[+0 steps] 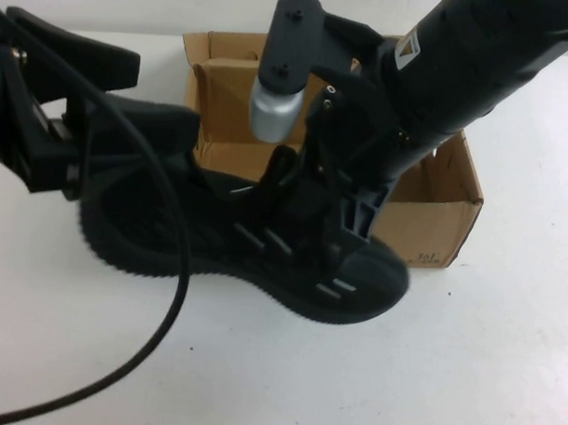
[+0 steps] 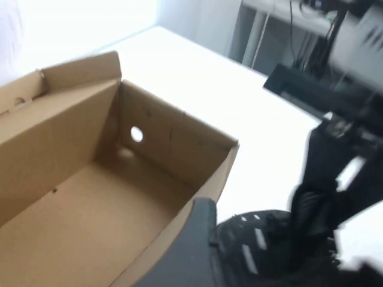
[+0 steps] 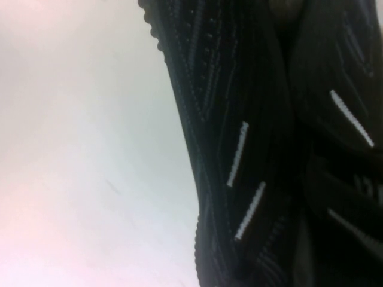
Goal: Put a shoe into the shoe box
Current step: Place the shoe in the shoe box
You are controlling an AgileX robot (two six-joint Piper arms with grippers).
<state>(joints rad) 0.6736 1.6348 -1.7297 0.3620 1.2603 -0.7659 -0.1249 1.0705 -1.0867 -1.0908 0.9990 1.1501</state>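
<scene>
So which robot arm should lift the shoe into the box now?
Probably the right arm. Its fingers sit down on the middle of the black mesh sneaker, apparently pinching it, just in front of the brown cardboard shoe box. The left fingers are open, at the heel end.

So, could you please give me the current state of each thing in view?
shoe: outside the box, held in the air by the right gripper.
shoe box: open, empty inside.
left gripper: fingers open, over the shoe's heel.
right gripper: shut on the shoe's lace area.
</scene>
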